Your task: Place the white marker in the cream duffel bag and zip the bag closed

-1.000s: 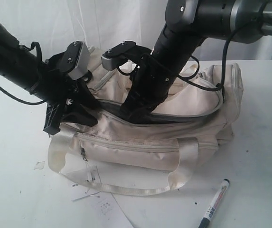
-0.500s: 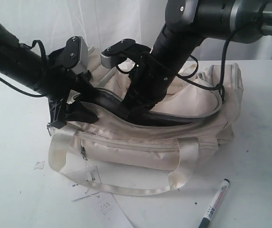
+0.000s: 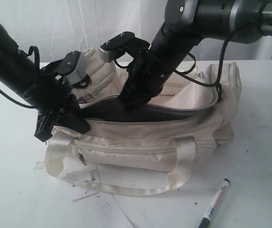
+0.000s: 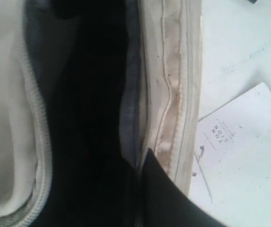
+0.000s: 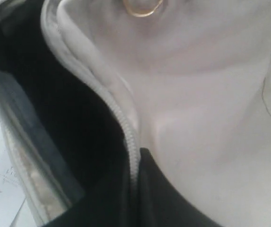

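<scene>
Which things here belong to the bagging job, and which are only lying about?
For the job:
- cream duffel bag, top open
- white marker, lying outside the bag

Lying about:
- printed paper in front of the bag
- small scrap

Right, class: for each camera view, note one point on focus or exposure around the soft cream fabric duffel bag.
Exterior view: soft light, the cream fabric duffel bag fairly sharp, print on the slim white-barrelled marker too small to read. Left wrist view: the bag's black lining is featureless dark. Right wrist view: the grey zipper is close and out of focus.
</scene>
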